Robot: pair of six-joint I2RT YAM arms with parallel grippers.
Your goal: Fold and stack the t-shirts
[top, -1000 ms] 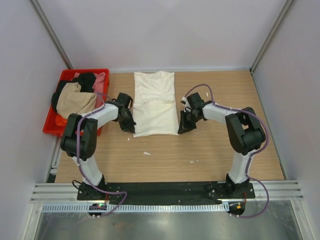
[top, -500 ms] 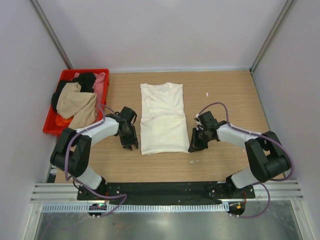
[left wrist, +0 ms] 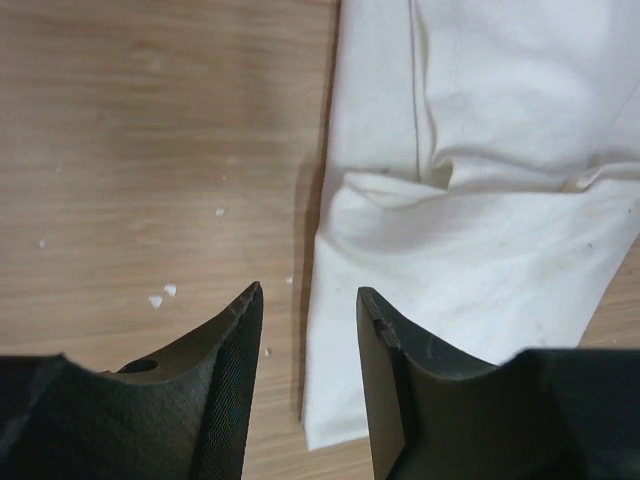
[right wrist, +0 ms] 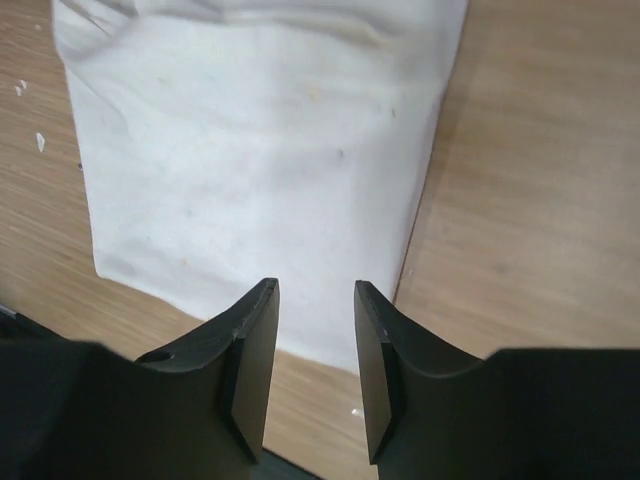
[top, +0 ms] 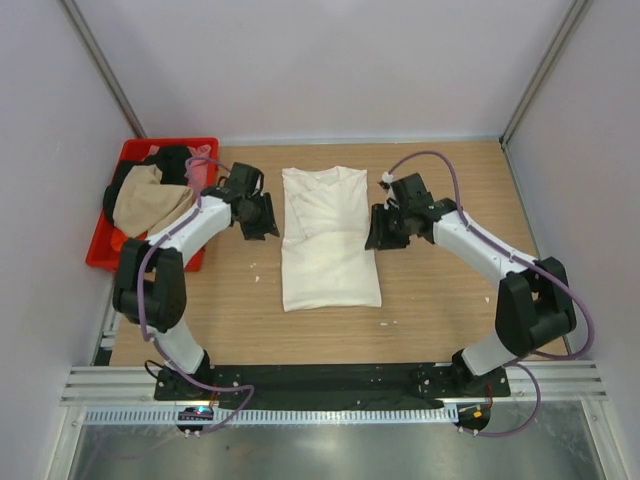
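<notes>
While several t-shirts [top: 150,200] wait unfolded in the red crate [top: 98,258], the left fingers [left wrist: 235,350] stand spread and empty. The cream t-shirt [top: 328,245] lies folded lengthwise on the surface [top: 450,300], and the right fingers [right wrist: 255,350] are spread too. Crosswise folding and stacking seem left.

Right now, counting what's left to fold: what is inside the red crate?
A tan shirt tops the pile in the crate; black cloth, pink cloth and orange cloth show around it. Anything beneath is covered.
</notes>
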